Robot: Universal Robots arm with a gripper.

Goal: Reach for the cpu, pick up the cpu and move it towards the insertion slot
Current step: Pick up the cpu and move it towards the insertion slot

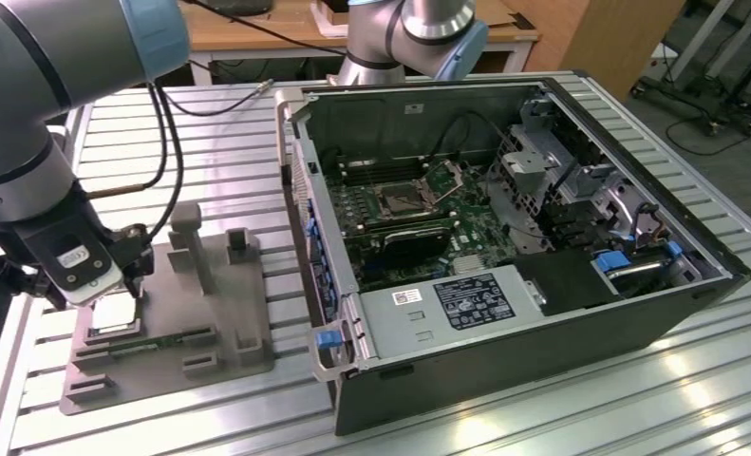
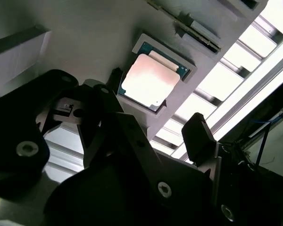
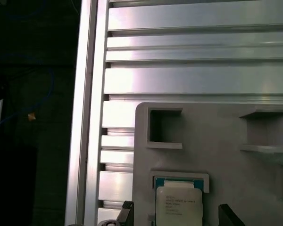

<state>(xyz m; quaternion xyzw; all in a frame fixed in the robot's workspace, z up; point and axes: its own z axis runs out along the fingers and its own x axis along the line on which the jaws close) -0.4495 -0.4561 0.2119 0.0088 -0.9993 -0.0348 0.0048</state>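
Cpu (image 3: 178,207): small flat square chip, pale silvery metal top with fine dark print, thin blue-green rim showing along one edge. It lies flat in a square recess of the grey tray (image 1: 211,313), at the exterior view's left, well apart from the insertion slot (image 1: 401,199). Gripper (image 2: 155,106): poised directly above the chip, its dark fingers (image 3: 226,216) spread wider than the chip and standing on either side of it, holding nothing. Memory stick (image 1: 159,340): long, green, lying in the same tray near the chip. Computer case (image 1: 413,104): open, on the ribbed metal table (image 1: 603,408), with the slot on its green board.
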